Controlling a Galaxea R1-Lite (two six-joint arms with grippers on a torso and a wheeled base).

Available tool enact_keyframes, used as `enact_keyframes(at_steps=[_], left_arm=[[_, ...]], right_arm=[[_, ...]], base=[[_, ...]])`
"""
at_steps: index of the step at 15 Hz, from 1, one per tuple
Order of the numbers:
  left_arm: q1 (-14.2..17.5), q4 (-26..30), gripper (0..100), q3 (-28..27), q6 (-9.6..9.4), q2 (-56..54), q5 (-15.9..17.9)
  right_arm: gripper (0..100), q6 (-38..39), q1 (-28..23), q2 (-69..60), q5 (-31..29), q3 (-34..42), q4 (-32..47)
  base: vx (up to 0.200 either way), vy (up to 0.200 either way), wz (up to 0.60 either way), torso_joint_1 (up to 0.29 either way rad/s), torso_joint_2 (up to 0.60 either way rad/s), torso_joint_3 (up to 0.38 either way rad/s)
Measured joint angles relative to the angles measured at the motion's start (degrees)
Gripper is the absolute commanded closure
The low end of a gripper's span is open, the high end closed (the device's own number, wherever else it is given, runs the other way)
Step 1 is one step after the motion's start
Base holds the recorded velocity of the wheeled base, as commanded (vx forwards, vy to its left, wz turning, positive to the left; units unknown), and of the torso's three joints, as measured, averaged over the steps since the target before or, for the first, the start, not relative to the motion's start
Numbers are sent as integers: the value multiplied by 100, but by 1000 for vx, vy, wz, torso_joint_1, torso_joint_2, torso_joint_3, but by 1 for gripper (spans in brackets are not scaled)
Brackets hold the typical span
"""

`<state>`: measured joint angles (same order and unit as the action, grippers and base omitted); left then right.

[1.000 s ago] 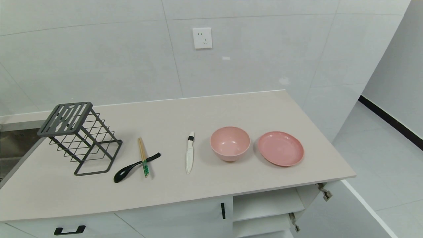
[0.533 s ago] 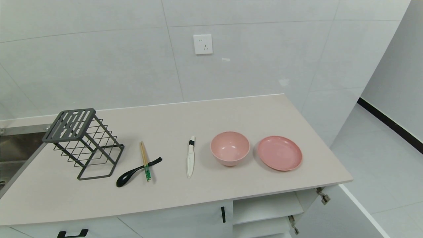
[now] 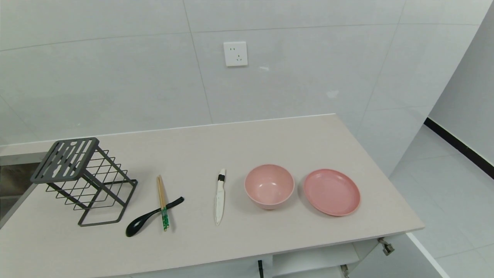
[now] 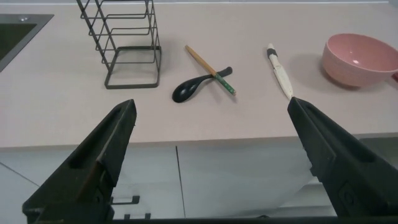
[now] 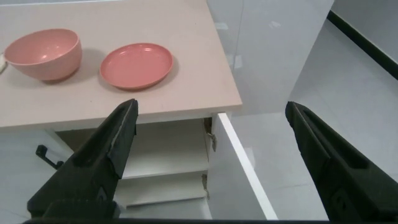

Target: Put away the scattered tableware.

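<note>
The head camera is tilting, so the whole scene is sitting lower in the frame than a second ago. The tableware itself is not shifting on the counter (image 3: 251, 143).

In the head view, the spoon (image 3: 152, 217) and chopsticks (image 3: 162, 202) are lying crossed and touching, just beside the rack (image 3: 83, 179) on the left. The knife (image 3: 220, 196) is lying with its long axis front to back and its tip towards the robot. The bowl (image 3: 269, 186) and plate (image 3: 332, 192) are sitting side by side on the right.

In the left wrist view, the left gripper (image 4: 210, 109) is hanging before the counter's front edge with its fingers spread wide and empty. The spoon is lying straight ahead of it.

In the right wrist view, the right gripper (image 5: 211, 107) is likewise gaping and empty. The plate is lying ahead of it, above the open cupboard shelves (image 5: 161, 155). The left arm is probably nearer the cutlery, the right nearer the plate.
</note>
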<state>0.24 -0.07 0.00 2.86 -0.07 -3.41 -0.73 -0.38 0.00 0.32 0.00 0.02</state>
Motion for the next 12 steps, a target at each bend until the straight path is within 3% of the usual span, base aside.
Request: enact_keyframes(at_steps=[3,6,12], left_arm=[[0,0,0,0,-16,0,9],[0,0,0,0,-38,0,11],[0,0,0,0,-33,0,11]], right_arm=[[0,24,-2,0,156,0,-144],[0,9,0,0,224,0,-834],[0,-13,0,280,909,-341,-757]], base=[[0,0,0,0,0,0],[0,0,0,0,0,0],[0,0,0,0,0,0]])
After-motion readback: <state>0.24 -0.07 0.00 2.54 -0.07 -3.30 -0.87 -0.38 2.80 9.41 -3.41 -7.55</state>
